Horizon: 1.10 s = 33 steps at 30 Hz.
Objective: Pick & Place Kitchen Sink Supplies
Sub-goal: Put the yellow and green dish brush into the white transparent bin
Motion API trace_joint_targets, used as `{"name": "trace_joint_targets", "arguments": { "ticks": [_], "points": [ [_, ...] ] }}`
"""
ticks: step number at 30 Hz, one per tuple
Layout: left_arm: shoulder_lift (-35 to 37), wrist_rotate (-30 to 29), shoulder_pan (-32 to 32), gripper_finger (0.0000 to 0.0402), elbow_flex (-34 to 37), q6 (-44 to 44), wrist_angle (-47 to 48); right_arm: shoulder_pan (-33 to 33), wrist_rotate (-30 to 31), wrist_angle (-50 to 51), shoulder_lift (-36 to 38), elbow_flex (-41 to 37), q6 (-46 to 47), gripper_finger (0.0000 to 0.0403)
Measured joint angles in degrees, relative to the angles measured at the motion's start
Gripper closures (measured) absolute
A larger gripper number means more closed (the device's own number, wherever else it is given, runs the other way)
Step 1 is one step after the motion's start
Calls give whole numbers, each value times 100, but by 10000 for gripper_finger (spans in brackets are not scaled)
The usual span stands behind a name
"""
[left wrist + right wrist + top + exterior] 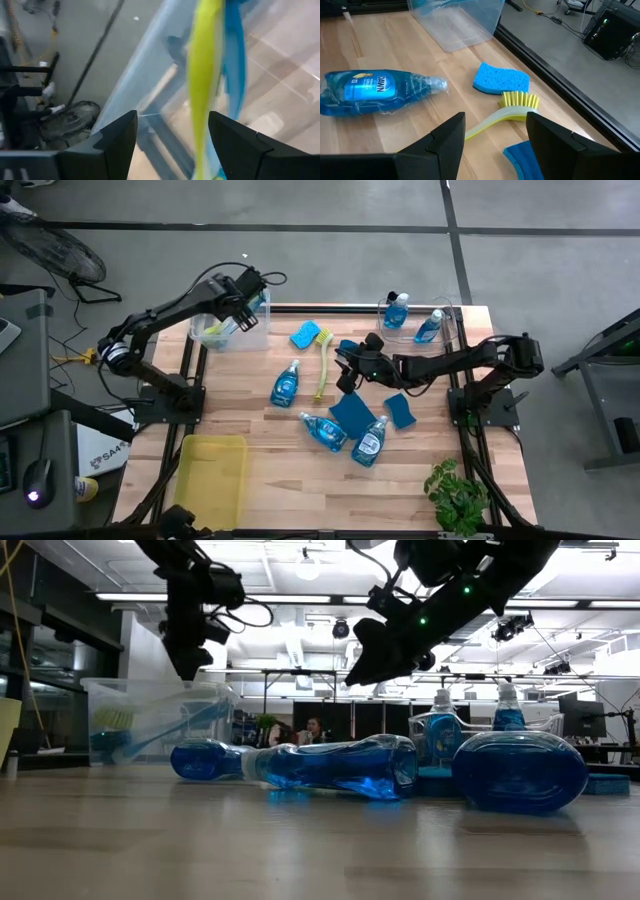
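Yellow-green brush [204, 85] in clear bin [250, 330], left claw [172, 145] spread above; right claw [495, 137] spread over table.

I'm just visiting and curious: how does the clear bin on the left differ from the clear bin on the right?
The left bin holds a yellow-green dish brush, while the right bin holds two blue soap bottles. The left tool is right over the left bin, open; nothing hovers over the right bin, since the right tool is out over the table's middle. Both bins are clear plastic and sit along the table's far edge.
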<state>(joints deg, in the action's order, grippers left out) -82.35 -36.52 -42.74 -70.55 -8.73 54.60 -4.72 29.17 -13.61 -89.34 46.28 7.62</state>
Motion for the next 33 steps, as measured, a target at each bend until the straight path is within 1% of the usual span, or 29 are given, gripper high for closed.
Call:
{"name": "trace_joint_targets", "arguments": {
  "ticks": [4,7,11,13,16,20,23,25,29,30,33],
  "points": [
    [292,-2,0,163,-2,30,48,-19,-57,0,0,0,31,198],
    [494,108,0,163,-2,76,218,-18,-61,0,0,0,33,198],
    [695,-35,0,163,-2,322,299,-17,-62,2,0,0,45,198],
    [848,12,0,163,-2,456,285,-19,-63,2,0,0,50,199],
    [1093,422,-1,163,-2,577,241,-19,-63,4,0,0,52,199],
    [1466,1315,0,163,-2,722,154,-19,-63,53,0,0,42,199],
    [1768,1943,7,163,-2,787,125,-19,-74,111,0,0,-157,199],
    [1941,2259,77,163,-2,803,87,-19,-175,160,0,0,-399,199],
    [2222,2531,396,163,-2,933,83,-19,-547,180,-2,-2,-762,199],
    [2283,2534,501,163,-2,969,91,-19,-567,175,-2,-2,-678,199],
    [2481,2524,894,163,102,1064,40,-38,-568,171,-2,-2,25,199]
  ]
}}
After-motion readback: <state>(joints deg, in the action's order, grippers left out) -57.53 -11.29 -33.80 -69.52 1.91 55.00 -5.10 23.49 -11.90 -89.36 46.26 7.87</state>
